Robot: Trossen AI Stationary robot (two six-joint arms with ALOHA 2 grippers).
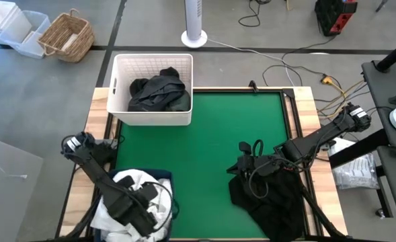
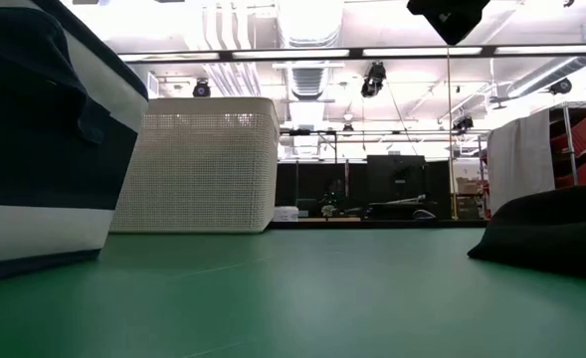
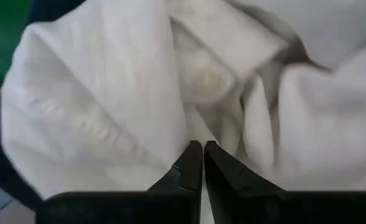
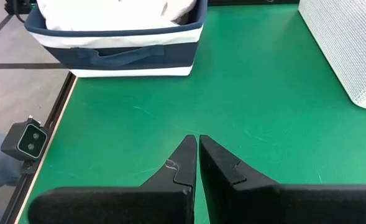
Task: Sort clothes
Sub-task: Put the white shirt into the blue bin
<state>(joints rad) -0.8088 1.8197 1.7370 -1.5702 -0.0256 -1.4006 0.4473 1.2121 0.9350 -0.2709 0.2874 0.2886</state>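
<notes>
Over the navy bin (image 1: 163, 176) at the table's near left corner, the left arm bends down, its gripper (image 3: 202, 147) pressed together just above the white clothes (image 3: 108, 93) heaped inside. Across the green mat (image 1: 211, 134), the right arm stretches in low from the right edge, its gripper (image 4: 198, 140) also closed and empty, beside a black garment (image 1: 265, 191). More dark clothes (image 1: 159, 91) fill the white basket (image 1: 154, 117).

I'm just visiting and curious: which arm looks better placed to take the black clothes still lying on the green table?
Probably the right. Its end effector hangs at the black pile on the mat, fingers shut on nothing. The left end effector is over the white clothes in the navy bin.
</notes>
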